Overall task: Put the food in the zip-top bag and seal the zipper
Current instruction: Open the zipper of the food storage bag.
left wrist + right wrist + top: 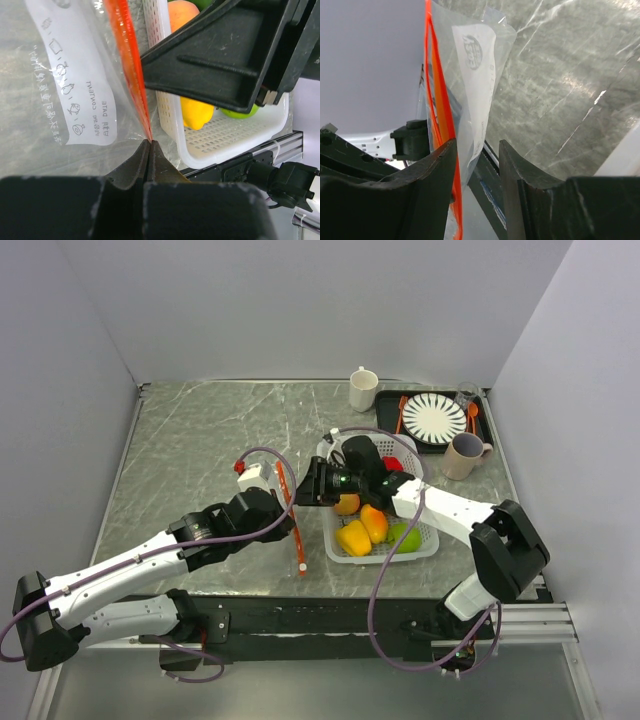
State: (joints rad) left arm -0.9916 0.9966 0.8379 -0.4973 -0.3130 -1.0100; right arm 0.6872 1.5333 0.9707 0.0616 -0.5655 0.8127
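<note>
The clear zip-top bag [60, 60] stands on edge left of the white mesh basket [428, 540], and its orange-red zipper [291, 520] runs front to back. My left gripper [277, 512] is shut on the zipper's middle. My right gripper [312, 490] is open at the bag's mouth; in its wrist view the bag film [480, 75] hangs between its fingers and the zipper [440, 110] lies against the left finger [432, 170]. The food lies in the basket: yellow pepper [353, 537], orange piece [374, 523], green apple [405, 537], peach [347, 504], a red piece [393, 464].
A white mug [363, 390] stands at the back. A black tray [485, 425] at the back right holds a striped plate [435, 418] and an orange spoon [472, 416]. A beige mug [465, 455] stands in front of the tray. The table's front edge is just below the basket.
</note>
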